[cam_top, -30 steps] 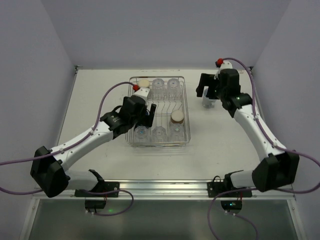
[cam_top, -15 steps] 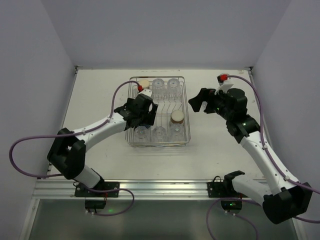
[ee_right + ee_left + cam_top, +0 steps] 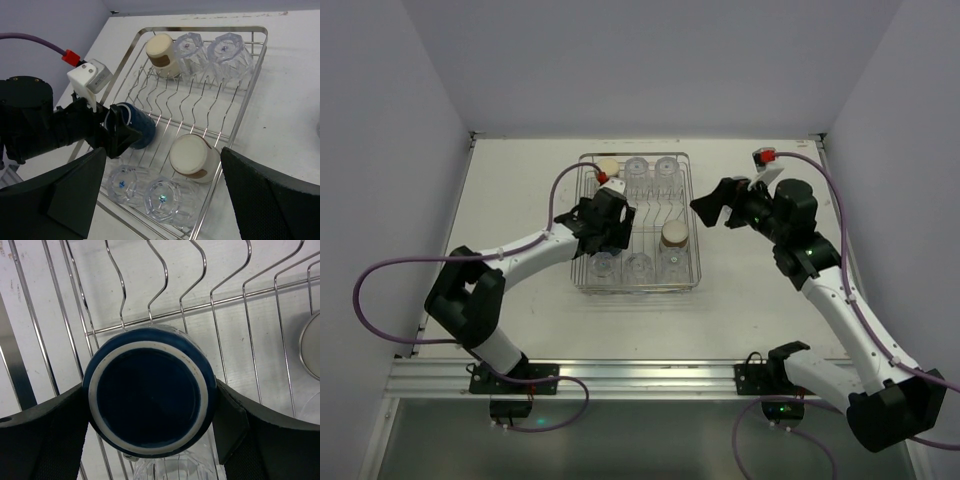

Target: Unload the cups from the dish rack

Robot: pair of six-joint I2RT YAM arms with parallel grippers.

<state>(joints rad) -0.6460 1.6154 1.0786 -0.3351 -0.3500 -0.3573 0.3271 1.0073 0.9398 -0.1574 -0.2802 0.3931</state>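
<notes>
We see the dish rack (image 3: 650, 154) in the middle of the white table (image 3: 520, 180), with cups standing upside down among its prongs. The left gripper (image 3: 150, 409) reaches in over the rack's 9 o'clock side. Its two black fingers (image 3: 52, 435) press against opposite sides of the dark blue mug (image 3: 139, 131), so we read it as grasping that mug. The mug's base, ringed in a paler band, faces the left wrist camera, and the rack's wavy wires run behind it. We cannot tell whether the mug rests on the wires or hangs clear of them.

At the rack's 11 o'clock corner sits a beige cup (image 3: 162, 54). Just beside it, from 12 to 1 o'clock, stand two clear ribbed tumblers (image 3: 231, 52), touching each other. A beige and brown cup (image 3: 192, 157) sits at about 4 o'clock. A row of clear tumblers (image 3: 638, 266) fills the 6 o'clock edge, just below the blue mug.

The right gripper (image 3: 715, 205) hovers at the rack's 3 o'clock, just outside the rim. Its jaws are released and spread wide with nothing between them. Its fingers point toward the rack.
</notes>
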